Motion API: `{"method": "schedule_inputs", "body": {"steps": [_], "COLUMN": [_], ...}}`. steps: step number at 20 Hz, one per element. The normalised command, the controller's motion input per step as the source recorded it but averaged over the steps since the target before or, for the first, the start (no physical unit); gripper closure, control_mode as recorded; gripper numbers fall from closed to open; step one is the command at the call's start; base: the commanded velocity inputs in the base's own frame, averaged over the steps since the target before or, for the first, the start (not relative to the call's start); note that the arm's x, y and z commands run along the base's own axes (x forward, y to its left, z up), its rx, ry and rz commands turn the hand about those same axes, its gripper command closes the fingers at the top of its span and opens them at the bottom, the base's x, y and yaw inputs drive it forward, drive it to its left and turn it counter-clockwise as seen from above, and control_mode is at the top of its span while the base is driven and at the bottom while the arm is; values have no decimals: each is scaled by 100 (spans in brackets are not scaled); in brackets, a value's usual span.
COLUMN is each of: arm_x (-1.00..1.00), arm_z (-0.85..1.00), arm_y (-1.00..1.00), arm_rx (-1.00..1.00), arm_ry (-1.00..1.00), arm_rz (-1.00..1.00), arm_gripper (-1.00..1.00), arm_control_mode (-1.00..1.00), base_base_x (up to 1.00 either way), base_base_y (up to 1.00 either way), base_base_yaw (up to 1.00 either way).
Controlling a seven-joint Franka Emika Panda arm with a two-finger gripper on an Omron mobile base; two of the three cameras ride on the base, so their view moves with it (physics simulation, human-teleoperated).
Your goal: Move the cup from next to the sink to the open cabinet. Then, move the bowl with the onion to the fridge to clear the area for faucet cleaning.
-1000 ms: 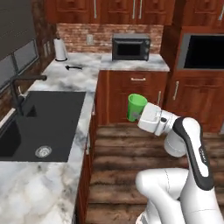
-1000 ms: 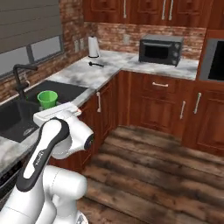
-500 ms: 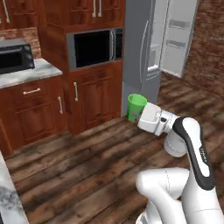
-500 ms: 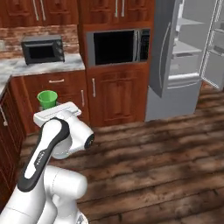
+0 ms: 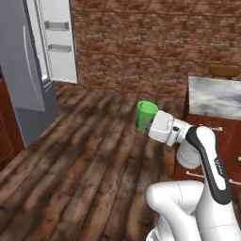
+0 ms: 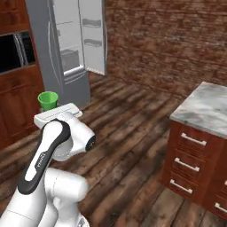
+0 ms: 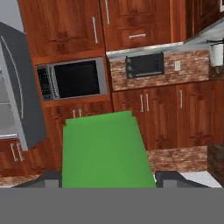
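The bright green cup (image 5: 146, 114) hangs upright over the wooden floor, with my gripper (image 5: 150, 124) shut on its lower part. From the other side the cup (image 6: 48, 99) rises just above the gripper (image 6: 54, 111). In the hand view the cup (image 7: 105, 151) stands between the two fingertips (image 7: 47, 178) of the gripper (image 7: 107, 180). The grey fridge (image 5: 28, 80) stands with its doors open at the left, its pale shelves and door bins showing (image 6: 73, 44). The sink, faucet, bowl, onion and open cabinet are out of view.
A marble-topped island with reddish-brown drawers (image 6: 199, 146) stands close on my right (image 5: 216, 96). A brick wall (image 5: 141, 42) runs behind. The hand view looks back at a built-in microwave (image 7: 72, 78) and a small oven on a counter (image 7: 144, 65).
The whole scene has swept across both base views as the base turned from the sink counter past the fridge. The cup keeps its place in the shut gripper.
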Motion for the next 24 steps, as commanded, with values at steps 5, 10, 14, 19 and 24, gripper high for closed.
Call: {"method": "schedule_inputs", "body": {"steps": [5, 10, 14, 19, 24], "arm_x": [0, 0, 0, 0, 0], "arm_z": [0, 0, 0, 0, 0], "arm_y": [0, 0, 0, 0, 0], "arm_rx": [0, 0, 0, 0, 0], "arm_ry": [0, 0, 0, 0, 0], "arm_rz": [0, 0, 0, 0, 0], "arm_gripper": [100, 100, 100, 100, 100], "arm_control_mode": [100, 100, 100, 100, 100], "base_base_x": [0, 0, 0, 33, 34], "base_base_y": [0, 0, 0, 0, 0], "base_base_yaw": [-100, -100, -100, -84, -21]}}
